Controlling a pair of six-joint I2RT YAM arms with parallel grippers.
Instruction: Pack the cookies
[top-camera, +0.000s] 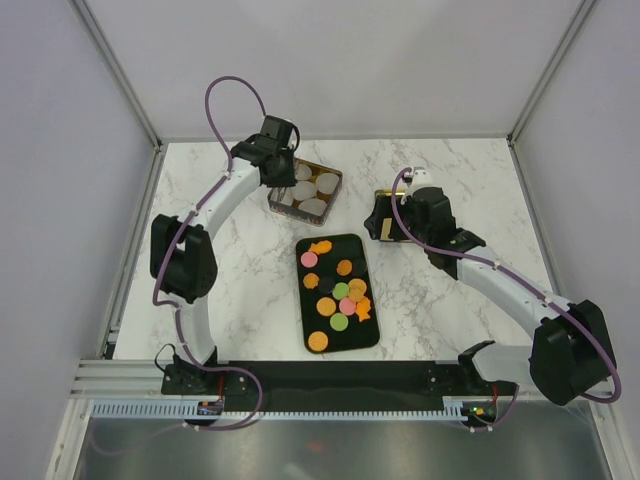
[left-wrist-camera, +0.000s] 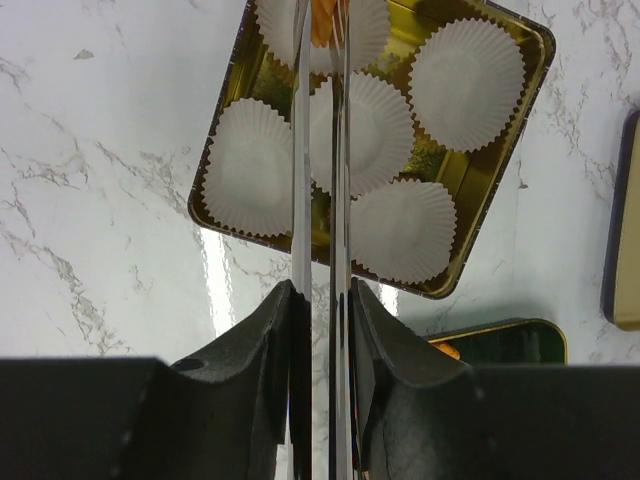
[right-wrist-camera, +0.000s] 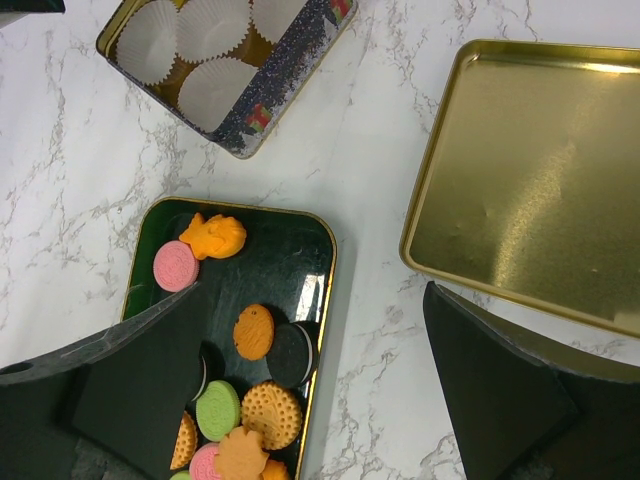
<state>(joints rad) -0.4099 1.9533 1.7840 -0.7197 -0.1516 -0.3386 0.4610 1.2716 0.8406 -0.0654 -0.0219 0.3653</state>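
Two arms are reaching across your counter (top-camera: 460, 170): the left end effector (left-wrist-camera: 320, 30) is hanging over the tin (left-wrist-camera: 232, 85) of paper cups (left-wrist-camera: 465, 80), pinching an orange cookie (left-wrist-camera: 322, 18), while the right end effector (right-wrist-camera: 310, 295) is hovering wide open and empty between the lid (right-wrist-camera: 530, 190) and the tray (top-camera: 355, 340) carrying the cookies (top-camera: 340, 290).

Bare marble (top-camera: 288, 229) between tin (top-camera: 336, 194) and tray (top-camera: 355, 338)

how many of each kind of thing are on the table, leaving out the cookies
white paper cups: 5
gold tin holding the cups: 1
gold lid, lying loose: 1
black tray: 1
total: 8
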